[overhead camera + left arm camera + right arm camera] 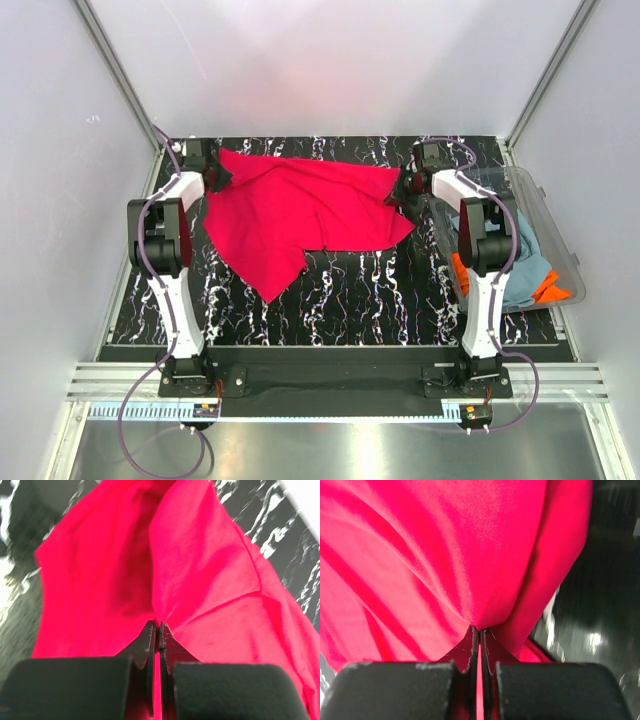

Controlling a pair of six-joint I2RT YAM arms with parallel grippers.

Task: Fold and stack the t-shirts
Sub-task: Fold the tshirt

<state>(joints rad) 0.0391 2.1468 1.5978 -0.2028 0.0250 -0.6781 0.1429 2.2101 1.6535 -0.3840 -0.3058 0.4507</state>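
**Top external: red shirt pinched at both far corners**

The left gripper (pixel 214 178) at ten o'clock and the right gripper (pixel 408 186) at two o'clock each clamp tight on the red t-shirt (pixel 300 215), which is spread across the table (pixel 380 290). Which hem each one holds is unclear. The cloth looks light and limp and creases easily, so seams are likely the surest hold. The grey-blue t-shirt (pixel 530 262) and the orange t-shirt (pixel 552 292) lie in the tub (pixel 556 222) at three o'clock.

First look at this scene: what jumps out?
The crimson t-shirt is spread across the dark marbled table. The left gripper and right gripper each pinch its far edge, jaws shut on the cloth. At right, a clear tub holds a grey-blue shirt and an orange shirt.
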